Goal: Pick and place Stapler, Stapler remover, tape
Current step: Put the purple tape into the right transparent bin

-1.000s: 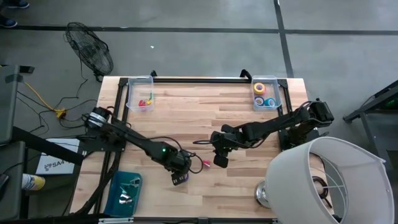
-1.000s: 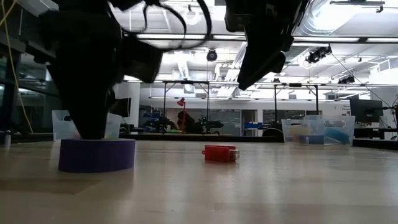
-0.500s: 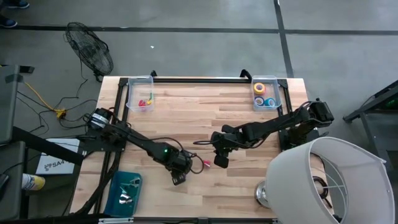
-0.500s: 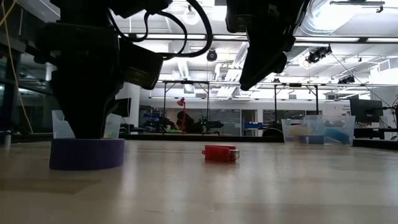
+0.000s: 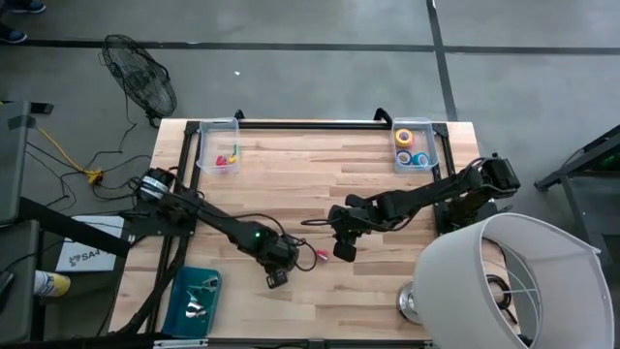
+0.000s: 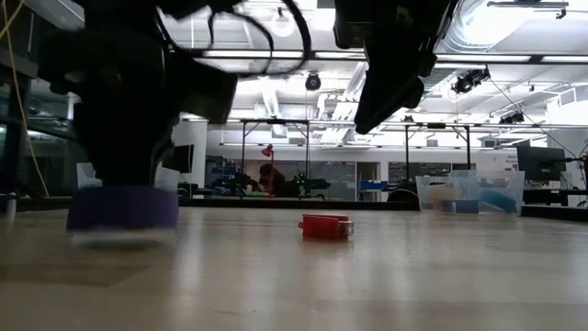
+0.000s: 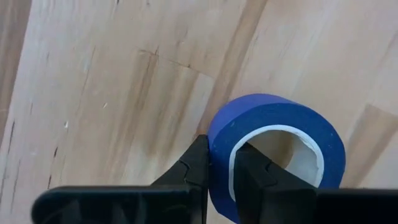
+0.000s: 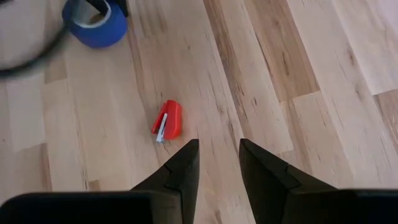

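Observation:
A blue-purple tape roll [image 7: 273, 124] with a pale hollow centre is near the table's front, and my left gripper [image 7: 222, 171] is shut on it. In the low view the tape roll [image 6: 122, 208] shows under the dark left arm. In the high view my left gripper [image 5: 276, 279] covers it. A small red stapler [image 8: 168, 120] lies on its side on the wood [image 6: 325, 226]. My right gripper [image 8: 217, 162] hangs open above the table just to the stapler's right [image 5: 344, 250]. My left gripper pinches the roll's wall [image 7: 219, 146] between its two fingers, one finger [image 7: 252, 177] inside the hollow centre and the other [image 7: 194, 171] outside. The fingers come steeply from above. The roll hangs tilted below them, its lower edge just off the table in the low view.
A clear bin [image 5: 218, 145] with small coloured things stands at the far left. Another bin [image 5: 417, 145] with tape rolls stands at the far right. A blue tray [image 5: 194, 299] lies near the front left edge. A big white lampshade [image 5: 513, 281] overhangs the near right corner.
My left gripper has shut on the tape roll's wall. The roll has shifted a little sideways and its lower edge has come up from the table.

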Motion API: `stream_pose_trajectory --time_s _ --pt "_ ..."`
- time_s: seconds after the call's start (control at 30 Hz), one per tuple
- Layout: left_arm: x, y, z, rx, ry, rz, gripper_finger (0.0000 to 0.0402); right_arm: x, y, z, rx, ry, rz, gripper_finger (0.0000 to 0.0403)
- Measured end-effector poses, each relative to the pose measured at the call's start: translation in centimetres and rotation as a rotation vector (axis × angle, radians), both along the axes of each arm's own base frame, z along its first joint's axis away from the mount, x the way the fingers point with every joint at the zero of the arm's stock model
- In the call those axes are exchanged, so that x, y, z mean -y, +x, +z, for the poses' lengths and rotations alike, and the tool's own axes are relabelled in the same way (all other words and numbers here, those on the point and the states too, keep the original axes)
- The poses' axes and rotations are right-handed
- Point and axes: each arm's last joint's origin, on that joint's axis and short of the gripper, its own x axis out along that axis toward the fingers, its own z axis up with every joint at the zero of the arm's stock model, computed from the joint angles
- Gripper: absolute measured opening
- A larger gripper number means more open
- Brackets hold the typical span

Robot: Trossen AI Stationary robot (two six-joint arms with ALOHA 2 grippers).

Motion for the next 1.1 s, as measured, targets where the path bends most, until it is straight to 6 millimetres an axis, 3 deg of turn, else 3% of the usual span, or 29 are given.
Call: stream_pose_trajectory --time_s 0.2,0.73,1.1 --pt "-0.7 -0.3 3.0 0.16 0.132 0.038 0.0035 -0.2 0.2 0.2 0.031 0.018 0.013 0.0106" --pt "-2.5 -1.9 9.9 0.505 0.464 0.083 0.0035 -3.0 2.1 2.6 0.393 0.007 0.218 0.0106" --pt "-3.4 -3.2 13.7 0.669 0.598 0.061 0.0035 -2.7 2.6 3.2 0.476 -0.069 0.168 0.0135"
